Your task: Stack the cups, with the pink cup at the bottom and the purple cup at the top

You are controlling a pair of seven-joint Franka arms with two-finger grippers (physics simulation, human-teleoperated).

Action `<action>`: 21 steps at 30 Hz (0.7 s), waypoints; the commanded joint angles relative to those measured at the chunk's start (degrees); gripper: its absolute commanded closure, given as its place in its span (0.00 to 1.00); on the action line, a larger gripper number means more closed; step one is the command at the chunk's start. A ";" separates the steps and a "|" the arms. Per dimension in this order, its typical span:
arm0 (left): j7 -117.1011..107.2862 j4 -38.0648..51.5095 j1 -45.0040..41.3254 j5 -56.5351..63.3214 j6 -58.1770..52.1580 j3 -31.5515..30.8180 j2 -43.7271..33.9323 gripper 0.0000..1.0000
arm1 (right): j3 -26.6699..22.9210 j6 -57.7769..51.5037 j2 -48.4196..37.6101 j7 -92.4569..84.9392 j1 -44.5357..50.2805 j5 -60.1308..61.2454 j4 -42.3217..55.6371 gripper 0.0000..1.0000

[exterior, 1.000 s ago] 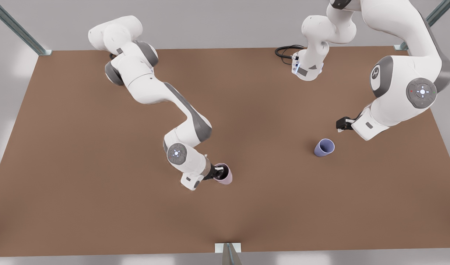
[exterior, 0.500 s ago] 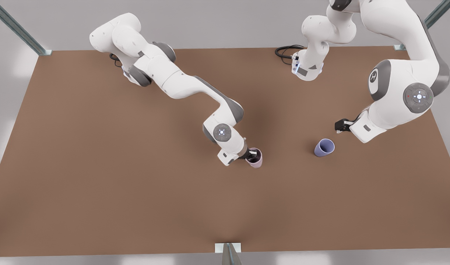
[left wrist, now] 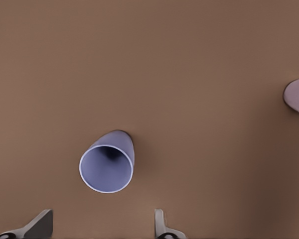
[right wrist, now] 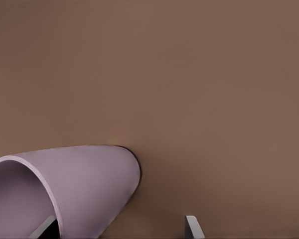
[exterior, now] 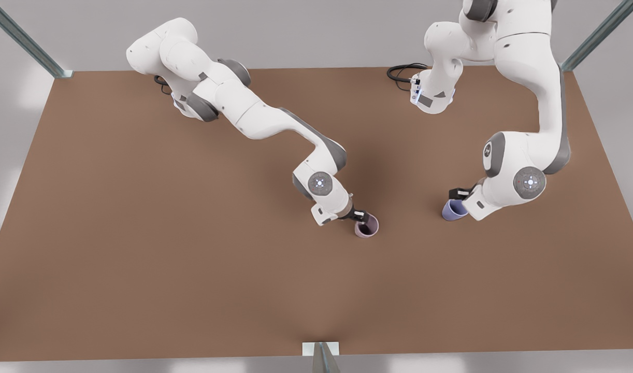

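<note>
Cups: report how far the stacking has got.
Done: the pink cup stands upright on the table, with the right gripper open at its rim. In hand: the left gripper is open over the purple cup, which it has not yet gripped. Left: grasp the purple cup, carry it across and set it into the pink cup.

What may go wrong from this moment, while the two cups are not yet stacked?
1. The right end effector is open with one finger inside the small pale pink tapered cup; pulling away carelessly may tip it.
2. The left end effector hangs open over the small bluish purple tapered cup; its smooth tapered wall may slip.
3. If the right arm waits there, the arms may collide.
</note>
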 commanded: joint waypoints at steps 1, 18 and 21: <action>-0.01 -4.11 1.17 -0.05 14.63 0.17 -0.15 0.00 | -0.02 1.08 -0.27 10.66 0.06 -0.10 0.03 0.00; 0.08 -10.97 4.07 -3.65 20.43 1.66 5.30 0.00 | -7.22 -26.87 -64.96 -53.68 -40.73 -8.10 -50.59 0.00; 0.08 -10.88 4.07 -3.65 21.84 1.66 6.62 0.00 | -6.79 -41.79 -54.69 -55.09 -43.45 -8.10 -33.92 0.00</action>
